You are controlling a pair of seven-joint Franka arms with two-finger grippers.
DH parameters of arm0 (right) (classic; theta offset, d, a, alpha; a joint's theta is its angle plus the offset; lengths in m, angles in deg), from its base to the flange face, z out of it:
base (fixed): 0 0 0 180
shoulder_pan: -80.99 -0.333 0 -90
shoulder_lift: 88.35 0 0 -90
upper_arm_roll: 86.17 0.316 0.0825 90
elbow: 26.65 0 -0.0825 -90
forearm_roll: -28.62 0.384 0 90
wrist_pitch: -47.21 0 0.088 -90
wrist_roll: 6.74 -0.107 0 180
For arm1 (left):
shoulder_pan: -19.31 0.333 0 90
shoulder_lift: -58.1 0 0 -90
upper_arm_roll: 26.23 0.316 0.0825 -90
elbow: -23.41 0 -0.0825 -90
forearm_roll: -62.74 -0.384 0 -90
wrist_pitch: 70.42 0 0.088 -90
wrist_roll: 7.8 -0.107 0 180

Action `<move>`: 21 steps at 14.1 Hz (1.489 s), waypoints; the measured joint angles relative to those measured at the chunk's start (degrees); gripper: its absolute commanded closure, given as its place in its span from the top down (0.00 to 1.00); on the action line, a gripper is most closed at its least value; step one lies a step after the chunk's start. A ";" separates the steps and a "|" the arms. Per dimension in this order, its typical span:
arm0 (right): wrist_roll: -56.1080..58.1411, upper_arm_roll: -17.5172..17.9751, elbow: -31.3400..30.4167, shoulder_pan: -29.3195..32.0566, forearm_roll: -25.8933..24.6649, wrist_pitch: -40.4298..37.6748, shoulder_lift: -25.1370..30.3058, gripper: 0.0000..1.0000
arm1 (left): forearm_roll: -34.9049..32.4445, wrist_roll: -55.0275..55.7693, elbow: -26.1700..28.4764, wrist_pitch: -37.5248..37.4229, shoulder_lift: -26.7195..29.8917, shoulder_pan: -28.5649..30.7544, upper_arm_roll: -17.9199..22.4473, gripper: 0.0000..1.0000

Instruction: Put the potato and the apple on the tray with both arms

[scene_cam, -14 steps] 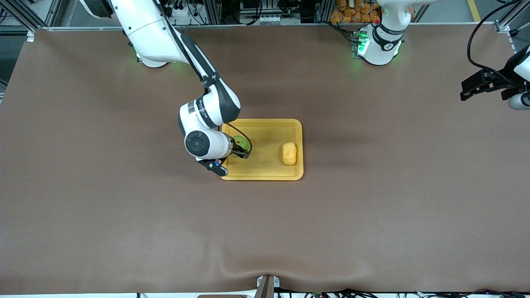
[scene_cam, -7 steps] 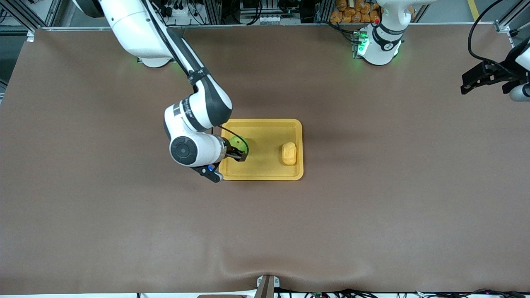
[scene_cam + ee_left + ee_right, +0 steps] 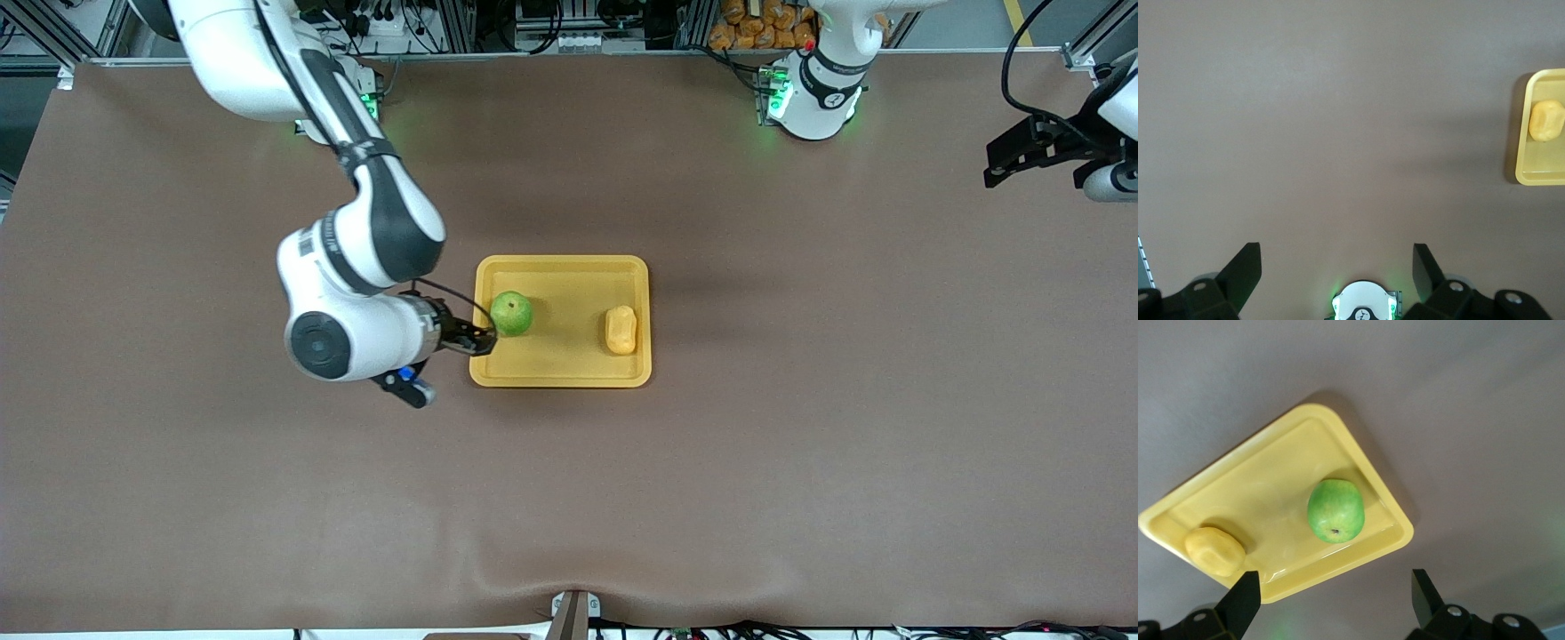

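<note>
Now the right gripper [image 3: 476, 339] is hanging left of centre in the front view, over the tray's [image 3: 569, 366] edge toward the right arm's end of the table [image 3: 800, 462]. Its fingers [image 3: 1243, 600] are standing spread wide and gripping nothing. The apple [image 3: 512, 313] is sitting on the tray, just beside the fingertips and apart from them; in the right wrist view it is showing between the two fingers' lines, clear of both. The potato [image 3: 621, 330] is lying on the tray too, toward the left arm's end, well apart from the apple. The left gripper [image 3: 1022, 160] is waiting at the front view's upper right edge, over bare table, its fingers [image 3: 1245, 273] also spread and holding nothing.
</note>
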 measured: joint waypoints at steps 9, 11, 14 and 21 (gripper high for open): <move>0.05 -0.01 5.68 6.25 -3.18 -4.31 5.89 1.00 | 1.19 -0.09 0.67 -0.02 0.60 -1.36 1.34 1.00; 0.57 -0.01 5.77 7.32 -4.98 -5.61 7.78 1.00 | 2.76 -0.08 0.67 -0.01 0.60 -1.36 1.36 1.00; 3.58 -0.04 5.83 8.78 -7.68 -9.45 10.73 1.00 | 3.02 0.51 0.67 -0.01 0.61 -1.36 1.35 1.00; 8.62 -0.02 5.88 14.50 -8.26 -14.44 16.71 1.00 | 3.07 1.30 0.68 -0.01 0.62 -1.50 0.72 1.00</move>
